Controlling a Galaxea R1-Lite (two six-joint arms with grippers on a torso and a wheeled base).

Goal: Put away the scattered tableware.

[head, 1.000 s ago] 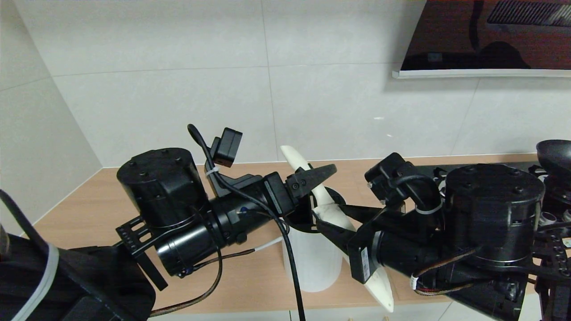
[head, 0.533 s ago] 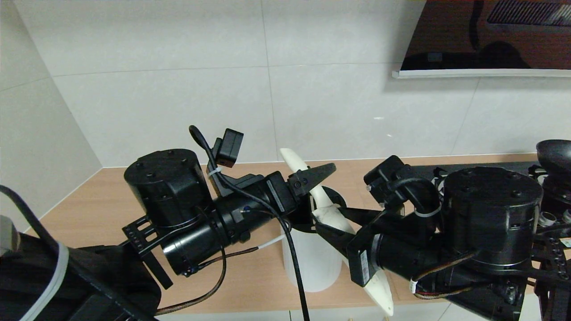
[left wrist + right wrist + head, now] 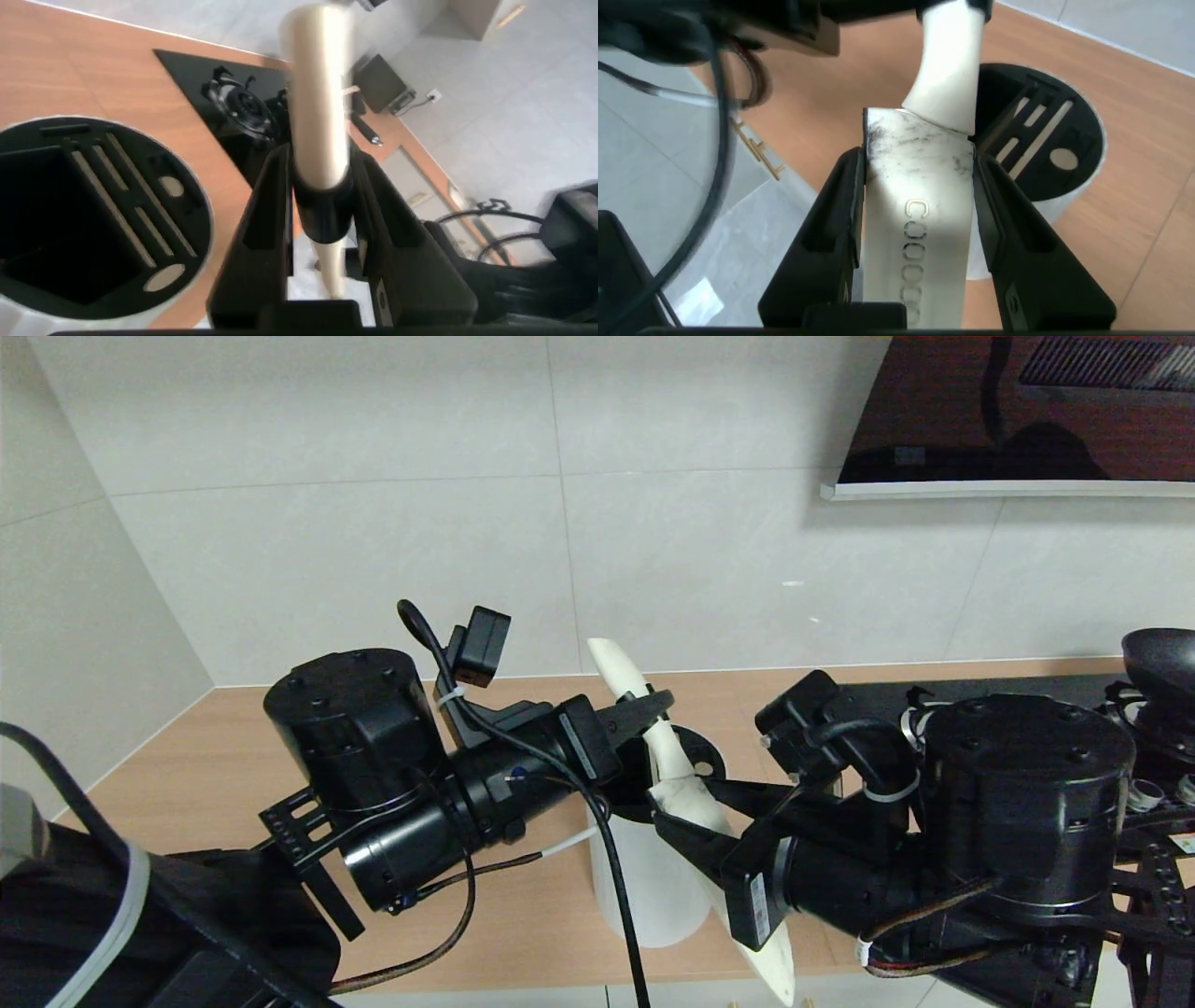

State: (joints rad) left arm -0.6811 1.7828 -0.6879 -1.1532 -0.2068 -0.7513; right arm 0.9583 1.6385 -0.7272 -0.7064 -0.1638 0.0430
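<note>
One utensil (image 3: 681, 791), long axis running 11 to 5 o'clock in the head view, just in front of the holder (image 3: 653, 891) top. Right gripper (image 3: 700, 803) clamps the blade; left gripper (image 3: 653, 737) is closed on the handle, nearer the slots.

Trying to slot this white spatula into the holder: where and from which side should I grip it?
Grip the spatula by its handle, fingers closing across it from the sides, where the left gripper sits. It looks slim enough to clamp and leaves the wide blade free for the holder.
</note>
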